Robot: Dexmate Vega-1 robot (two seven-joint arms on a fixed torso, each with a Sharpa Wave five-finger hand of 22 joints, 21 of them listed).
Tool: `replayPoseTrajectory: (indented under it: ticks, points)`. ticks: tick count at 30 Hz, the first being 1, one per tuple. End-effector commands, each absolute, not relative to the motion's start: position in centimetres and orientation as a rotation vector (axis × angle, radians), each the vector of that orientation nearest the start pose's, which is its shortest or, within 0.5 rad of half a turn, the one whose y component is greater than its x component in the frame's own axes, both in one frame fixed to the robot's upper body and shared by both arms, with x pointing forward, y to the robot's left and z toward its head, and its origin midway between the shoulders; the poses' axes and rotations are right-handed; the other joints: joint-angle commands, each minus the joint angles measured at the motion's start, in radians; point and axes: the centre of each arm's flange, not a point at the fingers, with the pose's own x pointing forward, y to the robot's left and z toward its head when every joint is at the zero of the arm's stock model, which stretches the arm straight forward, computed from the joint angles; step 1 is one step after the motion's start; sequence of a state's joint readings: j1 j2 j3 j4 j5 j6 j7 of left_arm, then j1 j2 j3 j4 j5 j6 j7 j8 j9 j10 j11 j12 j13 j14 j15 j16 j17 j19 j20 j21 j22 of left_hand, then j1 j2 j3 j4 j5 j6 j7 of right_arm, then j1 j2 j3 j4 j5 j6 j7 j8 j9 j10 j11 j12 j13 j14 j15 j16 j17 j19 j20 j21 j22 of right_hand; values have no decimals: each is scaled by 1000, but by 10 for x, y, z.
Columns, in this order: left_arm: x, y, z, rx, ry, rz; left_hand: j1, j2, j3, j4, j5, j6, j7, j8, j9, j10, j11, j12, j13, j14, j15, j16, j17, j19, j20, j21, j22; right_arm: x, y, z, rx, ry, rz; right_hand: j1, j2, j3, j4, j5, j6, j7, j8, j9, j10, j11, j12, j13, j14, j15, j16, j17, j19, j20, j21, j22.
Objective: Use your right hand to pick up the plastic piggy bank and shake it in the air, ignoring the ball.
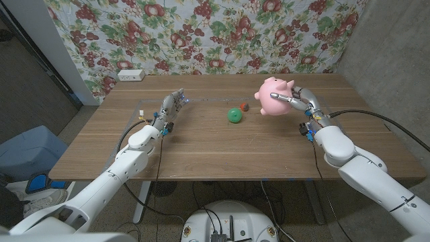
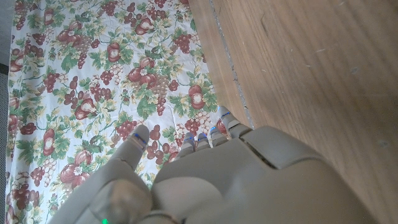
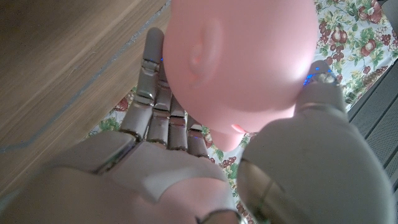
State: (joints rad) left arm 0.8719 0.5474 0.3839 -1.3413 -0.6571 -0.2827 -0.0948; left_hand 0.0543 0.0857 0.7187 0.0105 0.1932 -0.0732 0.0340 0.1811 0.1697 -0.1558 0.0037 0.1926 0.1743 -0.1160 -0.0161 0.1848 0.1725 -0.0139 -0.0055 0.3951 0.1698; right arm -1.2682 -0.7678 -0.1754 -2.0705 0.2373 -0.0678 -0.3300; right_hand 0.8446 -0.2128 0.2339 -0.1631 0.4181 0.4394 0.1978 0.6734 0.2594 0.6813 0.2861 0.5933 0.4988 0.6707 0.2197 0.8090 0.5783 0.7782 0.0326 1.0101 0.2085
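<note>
Fruit-patterned cloth (image 1: 201,30) hangs behind the wooden worktop (image 1: 222,151), and a white box (image 1: 130,75) sits at the far left edge against it.

My right hand (image 1: 300,99) has the pink plastic piggy bank (image 1: 273,96) in its grip, with fingers (image 3: 163,102) laid along one side of the body and the thumb pressing the other, as the right wrist view shows. From the head view I judge the pig to be clear of the worktop, over its far right part, though I cannot see the gap under it plainly. So I take the pick-up as done and the shaking in the air as the step in hand.

Just left of the pig, the green ball (image 1: 234,115) lies on the worktop near the middle, with a small reddish-brown thing (image 1: 244,106) just beside it that is too small for me to name. Neither touches the pig.

Well apart on the left side, my left hand (image 1: 169,111) waits near the far edge, holding nothing, its fingers extended and a little apart; I cannot tell how it rests.

Next I need short back-and-forth strokes from the wrist and forearm, keeping the grip firm because the smooth round plastic could slide between the fingers. I would keep the strokes above and to the right of the ball, so it is left alone.
</note>
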Motion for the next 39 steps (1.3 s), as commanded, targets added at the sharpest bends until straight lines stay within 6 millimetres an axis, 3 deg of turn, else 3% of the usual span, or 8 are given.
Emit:
replayPoseTrajectory:
  ticks: [1, 16, 39]
  points:
    - [642, 282, -36, 10, -578, -288, -7, 68, 3, -3, 2, 2, 0, -1, 3, -1, 8, -2, 2, -1, 10, -3, 0, 6, 3, -6, 4, 507, -275, -9, -458, -648, 9, 211, 253, 273, 12, 265, 527, -57, 6, 232, 394, -282, 146, 313, 353, -430, 328, 650, -70, -64, 11, -1]
    - [643, 279, -36, 10, -576, -294, -6, 68, 3, -5, 2, 3, -1, 0, 3, -1, 7, -2, 2, -1, 10, -4, -1, 8, 3, -12, 4, 506, -280, -13, -384, -693, -63, 211, 255, 272, 10, 267, 528, -61, 1, 233, 394, -285, 145, 314, 353, -430, 333, 650, -77, -64, 27, -7]
    - [648, 280, -33, 11, -569, -292, -2, 66, -2, -15, 0, 3, -1, -1, 3, -3, 6, -3, 2, -3, 10, -5, -3, 11, 9, -21, 4, 503, -290, -39, 113, -886, -389, 198, 258, 267, 13, 259, 527, -81, -20, 210, 391, -299, 121, 280, 341, -431, 323, 643, -98, -68, 52, -12]
